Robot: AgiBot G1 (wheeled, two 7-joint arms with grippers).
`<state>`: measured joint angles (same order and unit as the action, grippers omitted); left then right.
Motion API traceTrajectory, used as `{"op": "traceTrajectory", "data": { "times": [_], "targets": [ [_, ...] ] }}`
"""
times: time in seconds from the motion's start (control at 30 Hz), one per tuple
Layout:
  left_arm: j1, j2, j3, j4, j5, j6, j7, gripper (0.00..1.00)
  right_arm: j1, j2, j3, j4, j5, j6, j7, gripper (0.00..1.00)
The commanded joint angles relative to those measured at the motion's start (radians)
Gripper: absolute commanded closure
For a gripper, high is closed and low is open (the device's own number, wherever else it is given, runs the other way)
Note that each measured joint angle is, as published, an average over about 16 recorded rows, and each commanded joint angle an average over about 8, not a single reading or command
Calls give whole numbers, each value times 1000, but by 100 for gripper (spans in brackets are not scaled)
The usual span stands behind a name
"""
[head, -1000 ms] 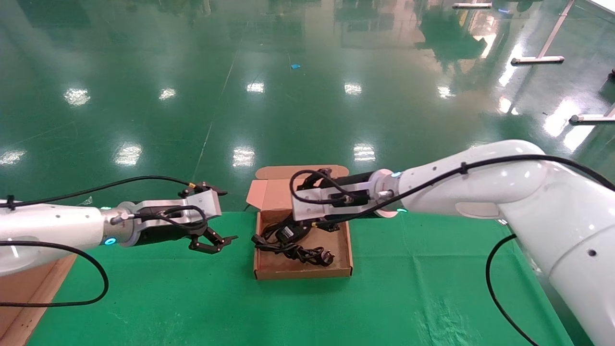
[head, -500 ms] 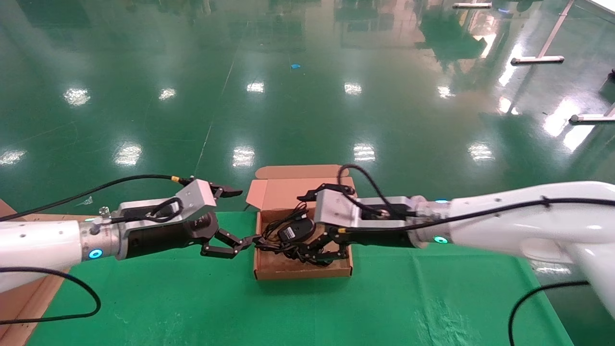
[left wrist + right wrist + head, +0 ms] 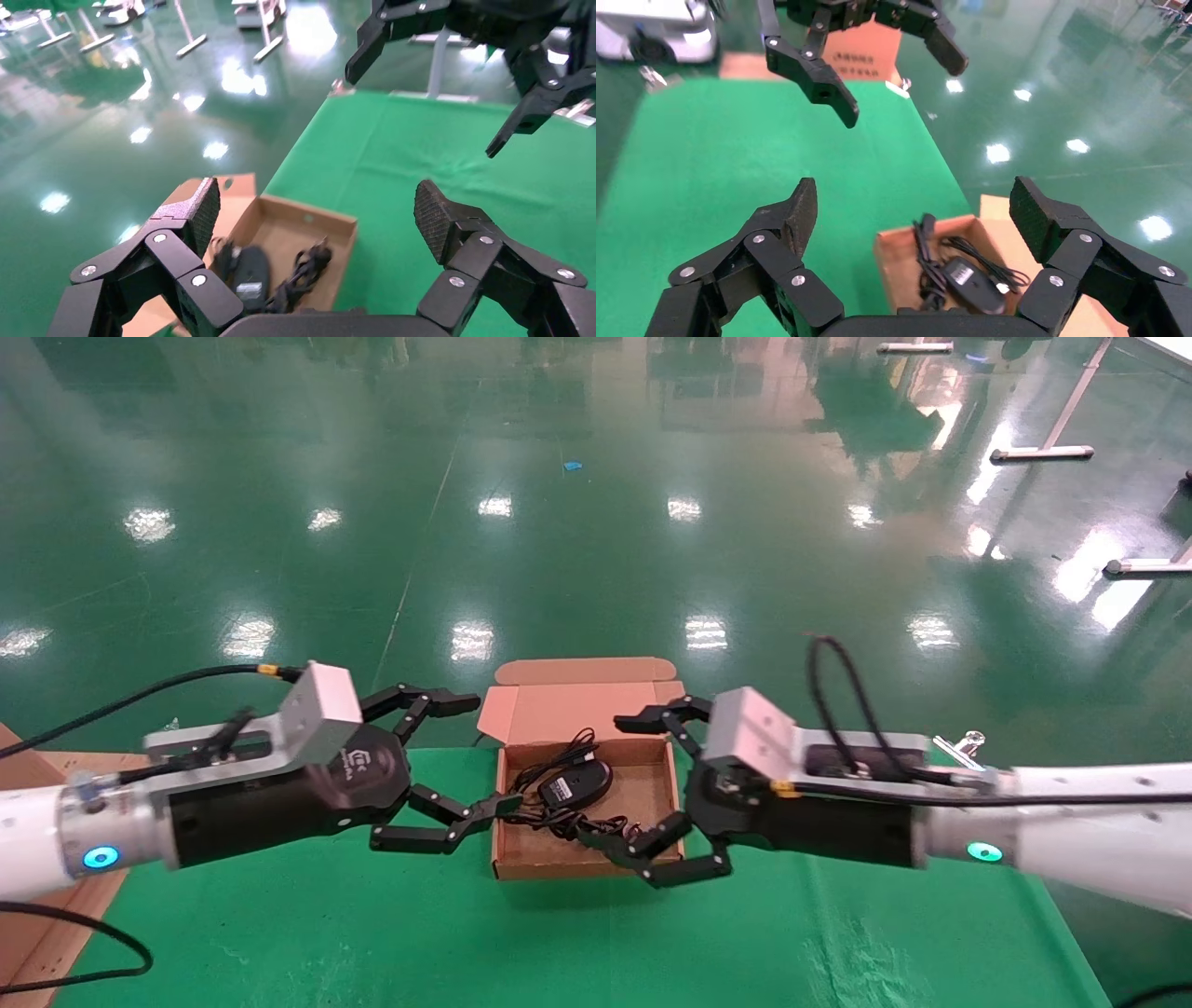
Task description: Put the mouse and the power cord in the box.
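In the shallow cardboard box (image 3: 507, 845) – oval mouse (image 3: 575, 786), coiled power cord (image 3: 610, 826)

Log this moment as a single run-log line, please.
mouse: in box | power cord: in box | lid: open | left gripper: open, beside box | right gripper: open, beside box

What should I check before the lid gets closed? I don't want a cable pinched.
1. Mouse inside box: ok.
2. Power cord inside the walls: cannot tell; a loop lies at the left wall.
3. Lid open and folded back: ok.
4. Left gripper empty, open, beside the box: ok.
5. Right gripper empty, open: ok.
6. Right gripper clear of the box: not ok; its lower finger overlaps the front right corner.
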<state>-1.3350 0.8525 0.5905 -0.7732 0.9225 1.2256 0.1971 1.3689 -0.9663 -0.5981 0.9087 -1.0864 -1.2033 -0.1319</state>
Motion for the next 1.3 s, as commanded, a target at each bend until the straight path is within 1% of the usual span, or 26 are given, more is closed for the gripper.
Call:
{"op": "traceTrajectory", "data": {
  "times": [0.03, 0.9, 1.1, 1.3],
  "targets": [
    [18, -17, -22, -36, -13, 19, -27, 0, -21, 25, 23, 27, 25, -21, 23, 0],
    [252, -233, -301, -495, -186, 261, -372, 0, -288, 348, 312, 368, 349, -286, 312, 0],
    [276, -256, -330, -541, -205, 287, -400, 0, -313, 378, 339, 401, 380, -311, 331, 0],
    [274, -253, -327, -535, -205, 283, -395, 0, -310, 374, 335, 396, 376, -307, 328, 0]
  ]
}}
